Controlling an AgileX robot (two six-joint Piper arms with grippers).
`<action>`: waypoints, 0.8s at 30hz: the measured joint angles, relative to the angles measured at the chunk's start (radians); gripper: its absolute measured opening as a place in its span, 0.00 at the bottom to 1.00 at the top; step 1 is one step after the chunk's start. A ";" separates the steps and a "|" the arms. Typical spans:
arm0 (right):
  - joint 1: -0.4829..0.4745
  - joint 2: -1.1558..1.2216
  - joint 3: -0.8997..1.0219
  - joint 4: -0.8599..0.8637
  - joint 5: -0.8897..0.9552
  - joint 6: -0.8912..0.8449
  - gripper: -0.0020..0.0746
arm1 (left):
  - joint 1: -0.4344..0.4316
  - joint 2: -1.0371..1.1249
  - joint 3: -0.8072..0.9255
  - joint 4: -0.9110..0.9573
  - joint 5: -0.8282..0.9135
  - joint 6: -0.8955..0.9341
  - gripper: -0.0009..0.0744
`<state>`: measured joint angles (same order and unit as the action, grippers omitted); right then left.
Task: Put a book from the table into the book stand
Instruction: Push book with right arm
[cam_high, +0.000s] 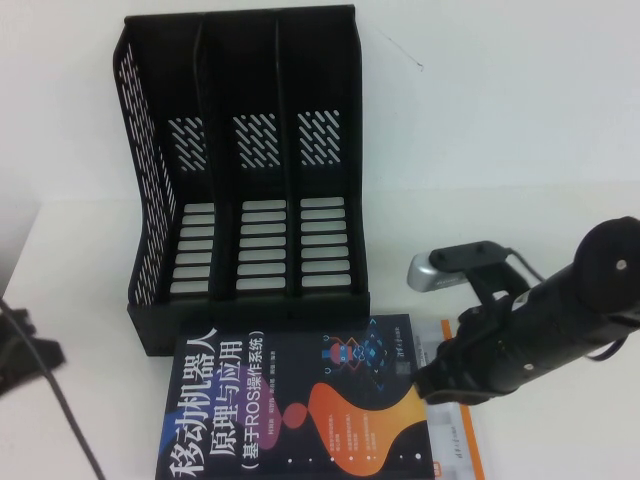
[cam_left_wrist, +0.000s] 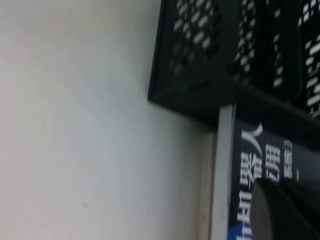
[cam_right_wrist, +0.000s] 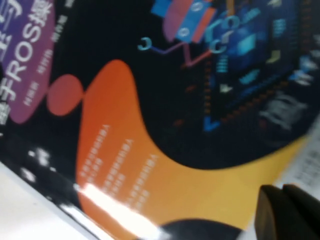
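Right now the book (cam_high: 300, 405) lies flat on the white desk (cam_high: 500, 130), cover up, its far edge touching or just short of the front lip of the book stand (cam_high: 240, 170). All three upright slots of the stand show only their slotted floors and backs (the perforated side wall is on the robot's left). Beneath the book's right side a second, white-and-orange book (cam_high: 462, 440) peeks out.

The right arm reaches in from the right, and the right pincer (cam_high: 425, 385) sits at the book's right edge, low against the cover. In the right wrist view the glossy cover, with its orange blob and blue robot graphic, fills nearly everything, and only dark fingertips (cam_right_wrist: 285, 212) show at one corner; they are closed on nothing.

The left pincer (cam_left_wrist: 285, 210) appears at the left edge of the high view and in the left wrist view, in the latter as a dark blurred shape over the book's white title near the stand's corner. It is also closed on nothing.
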<state>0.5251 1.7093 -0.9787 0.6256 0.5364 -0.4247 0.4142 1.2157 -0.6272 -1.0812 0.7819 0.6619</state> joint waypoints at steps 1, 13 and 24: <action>0.000 -0.009 0.000 -0.030 0.000 0.022 0.03 | 0.001 0.031 0.000 -0.011 0.026 0.019 0.01; 0.000 0.018 0.000 -0.108 -0.037 0.062 0.03 | 0.001 0.340 -0.014 -0.258 0.278 0.287 0.01; 0.014 0.091 -0.028 -0.045 -0.070 0.000 0.03 | 0.002 0.398 -0.018 -0.266 0.184 0.225 0.34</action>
<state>0.5396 1.8007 -1.0067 0.5804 0.4669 -0.4250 0.4162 1.6139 -0.6455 -1.3471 0.9659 0.8873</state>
